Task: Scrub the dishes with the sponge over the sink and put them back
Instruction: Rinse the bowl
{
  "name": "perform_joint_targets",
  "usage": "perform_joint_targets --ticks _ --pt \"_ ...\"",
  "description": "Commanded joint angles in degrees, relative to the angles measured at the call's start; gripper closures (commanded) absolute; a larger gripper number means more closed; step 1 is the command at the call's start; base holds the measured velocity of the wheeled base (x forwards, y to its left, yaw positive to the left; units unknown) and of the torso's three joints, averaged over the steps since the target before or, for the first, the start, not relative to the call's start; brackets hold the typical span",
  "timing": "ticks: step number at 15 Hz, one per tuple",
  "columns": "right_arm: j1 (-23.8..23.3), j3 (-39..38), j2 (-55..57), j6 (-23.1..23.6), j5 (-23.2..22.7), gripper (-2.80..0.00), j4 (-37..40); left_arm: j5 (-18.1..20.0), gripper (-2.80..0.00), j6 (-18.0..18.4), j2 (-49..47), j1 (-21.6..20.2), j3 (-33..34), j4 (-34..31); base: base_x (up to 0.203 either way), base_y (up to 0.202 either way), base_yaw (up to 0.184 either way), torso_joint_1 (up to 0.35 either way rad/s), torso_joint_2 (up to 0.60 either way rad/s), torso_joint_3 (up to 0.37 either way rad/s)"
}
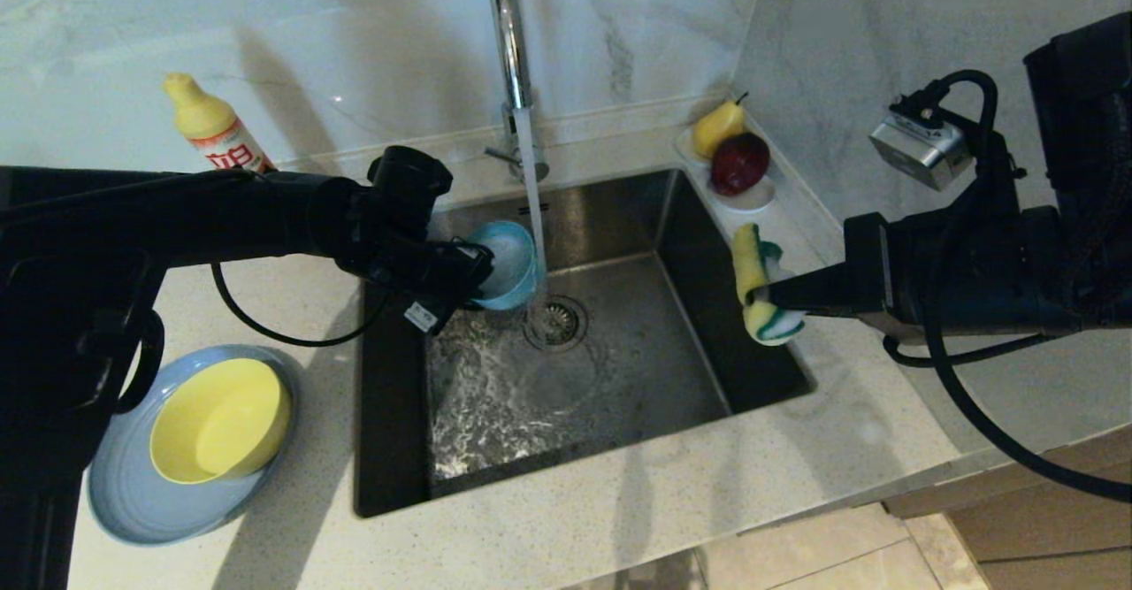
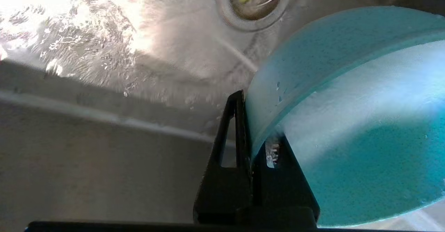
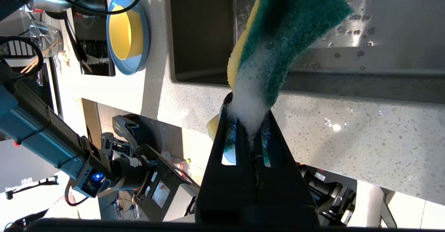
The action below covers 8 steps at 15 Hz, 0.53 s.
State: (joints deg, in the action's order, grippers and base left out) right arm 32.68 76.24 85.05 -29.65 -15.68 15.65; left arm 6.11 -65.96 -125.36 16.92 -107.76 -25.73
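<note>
Left hand (image 1: pixel 473 276): you have it clamped on the rim of the teal bowl (image 1: pixel 506 264), just left of centre in the head view, over the sink (image 1: pixel 672 245).
Teal bowl: it is tipped on its side with the opening facing right, right beside the water stream (image 1: pixel 531 192) from the tap (image 1: pixel 510 42); from the head view you cannot quite tell whether the water strikes it.
Left wrist view: the fingers (image 2: pixel 231 145) pinch the bowl's wall, with the drain (image 2: pixel 255 0) at the top of the frame.
Right hand (image 1: pixel 769 294): you hold it at the right edge of the sink, squeezed tight on the sponge (image 1: pixel 759 285).
Sponge: it stands on end, yellow and green, with white foam (image 3: pixel 247 100) at the fingers in the right wrist view.
Sink floor: water is spreading over it in the lower middle of the frame, round the drain.
Yellow bowl (image 1: pixel 221 417): it sits inside the grey-blue plate (image 1: pixel 124 493) on the bench (image 1: pixel 619 510), lower left.
Soap bottle (image 1: pixel 212 126): upper left, behind your left arm.
Fruit saucer (image 1: pixel 738 192): upper right of centre, at the bench's back corner, carrying a pear and a dark red fruit.
</note>
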Motion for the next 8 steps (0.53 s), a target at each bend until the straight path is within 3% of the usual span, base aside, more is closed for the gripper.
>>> perform_joint_targets --ticks 1,8 --pt "0.01 -0.10 -0.06 -0.15 -0.06 0.00 0.08 0.13 0.00 -0.53 -0.59 0.04 -0.08 2.21 0.000 0.000 0.000 0.000 0.00 0.000" --pt "-0.08 -1.27 0.02 -0.06 -0.06 0.00 -0.01 0.20 0.00 -1.27 -2.09 0.87 -0.08 3.05 0.000 0.000 0.000 0.000 0.00 0.000"
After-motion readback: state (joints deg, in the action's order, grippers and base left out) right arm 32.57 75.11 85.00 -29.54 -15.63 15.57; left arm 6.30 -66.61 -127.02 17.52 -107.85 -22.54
